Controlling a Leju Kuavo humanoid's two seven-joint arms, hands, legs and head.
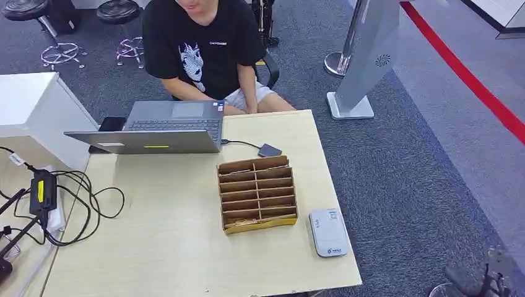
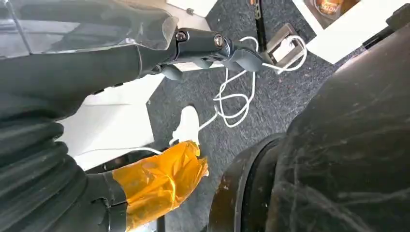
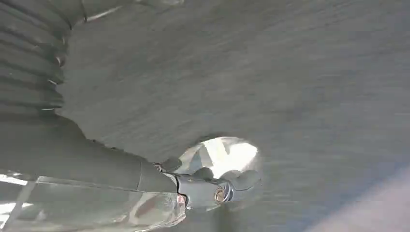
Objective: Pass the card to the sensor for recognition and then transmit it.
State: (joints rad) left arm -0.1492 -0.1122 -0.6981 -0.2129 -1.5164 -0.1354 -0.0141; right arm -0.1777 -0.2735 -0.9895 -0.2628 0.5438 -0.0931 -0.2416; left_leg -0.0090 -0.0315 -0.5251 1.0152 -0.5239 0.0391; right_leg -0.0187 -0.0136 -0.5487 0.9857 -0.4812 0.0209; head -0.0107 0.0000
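On the bench [image 1: 186, 247] I see the white sensor [image 1: 327, 232] just beside the cardboard organizer [image 1: 257, 193]; my left hand [image 2: 159, 181] and right hand [image 3: 212, 186] hang empty, fingers loosely apart.

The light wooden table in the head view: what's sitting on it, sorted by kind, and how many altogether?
Laptop: 1
Cardboard card organizer: 1
White card reader: 1
Small grey box on a cable: 1
Dark phone: 1
Total: 5
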